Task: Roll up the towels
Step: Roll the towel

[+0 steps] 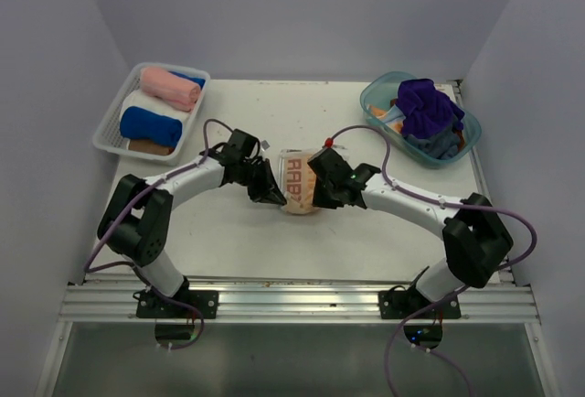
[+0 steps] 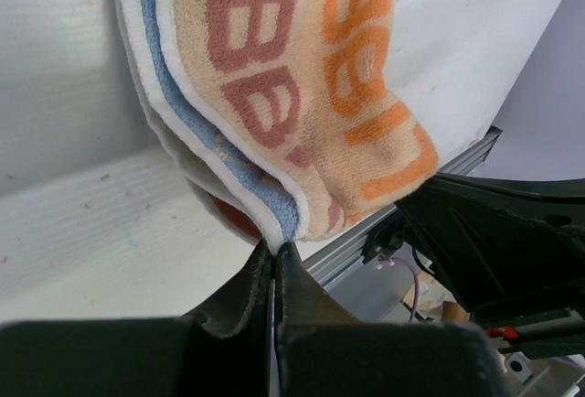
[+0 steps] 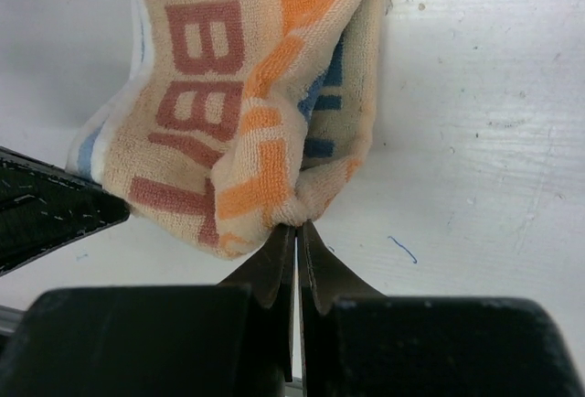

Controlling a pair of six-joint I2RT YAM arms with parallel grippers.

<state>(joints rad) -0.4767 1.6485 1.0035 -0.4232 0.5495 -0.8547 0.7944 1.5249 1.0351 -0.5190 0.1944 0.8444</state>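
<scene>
The cream, orange and light-blue "RABBIT" towel lies bunched in the middle of the table between both arms. My left gripper is shut on its near left corner; in the left wrist view the tips pinch the white and blue hem of the towel. My right gripper is shut on the near right corner, its tips pinching a fold of the towel. The near edge is lifted and folded over.
A white mesh basket at the back left holds rolled pink, white and blue towels. A clear teal tub at the back right holds a purple towel on other cloths. The table's metal rail runs along the near edge.
</scene>
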